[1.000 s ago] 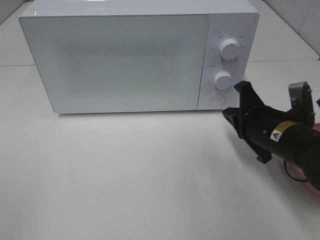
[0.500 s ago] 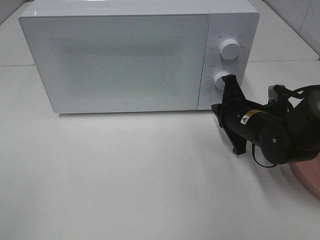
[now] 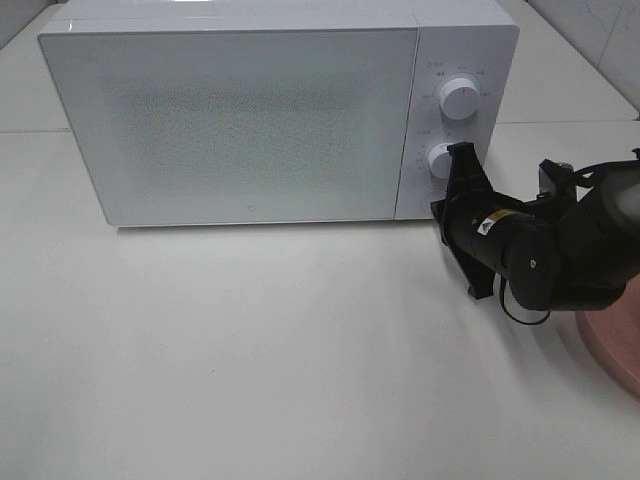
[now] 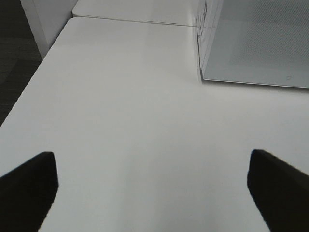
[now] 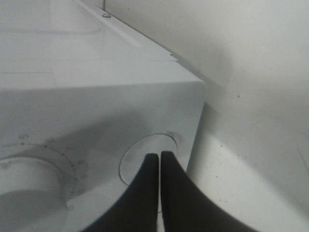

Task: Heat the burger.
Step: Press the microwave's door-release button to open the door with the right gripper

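Matte black right arm (image 3: pixel 545 262), small yellow-white label (image 3: pixel 489 224), looped black cable (image 3: pixel 512 316), tapered black fingers (image 5: pixel 140 193)

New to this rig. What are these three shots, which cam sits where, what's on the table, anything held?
This is a two-armed robot at a white table. One shot looks down from a high camera; the other two come from a camera on each wrist. A white microwave, door shut, stands on the table; a pinkish round edge shows at the right. The right gripper, shut and empty, points at the microwave's round button. The left gripper is open above the table, holding nothing.
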Robot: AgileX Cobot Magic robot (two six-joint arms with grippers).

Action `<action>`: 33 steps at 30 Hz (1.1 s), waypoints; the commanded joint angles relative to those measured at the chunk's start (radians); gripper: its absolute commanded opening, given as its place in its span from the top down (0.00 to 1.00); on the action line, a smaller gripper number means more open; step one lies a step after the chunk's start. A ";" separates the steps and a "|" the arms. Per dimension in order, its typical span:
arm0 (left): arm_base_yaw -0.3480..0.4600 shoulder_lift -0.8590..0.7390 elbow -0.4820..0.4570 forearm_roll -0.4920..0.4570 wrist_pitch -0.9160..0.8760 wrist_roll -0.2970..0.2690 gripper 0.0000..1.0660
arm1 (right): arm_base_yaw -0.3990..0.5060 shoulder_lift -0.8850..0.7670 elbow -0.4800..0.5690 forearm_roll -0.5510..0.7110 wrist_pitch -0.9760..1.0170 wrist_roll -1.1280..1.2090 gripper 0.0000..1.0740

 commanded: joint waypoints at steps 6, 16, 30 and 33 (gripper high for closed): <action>-0.007 -0.012 -0.001 -0.007 -0.009 0.000 0.06 | -0.001 0.015 -0.040 -0.001 -0.006 -0.026 1.00; -0.007 -0.012 -0.001 -0.007 -0.009 0.000 0.06 | -0.001 0.035 -0.048 0.001 -0.095 -0.020 1.00; -0.007 -0.012 -0.001 -0.007 -0.009 0.000 0.06 | -0.001 0.039 -0.076 -0.040 -0.145 -0.009 1.00; -0.007 -0.012 -0.001 -0.007 -0.009 0.000 0.06 | -0.001 0.051 -0.103 -0.049 -0.145 -0.008 1.00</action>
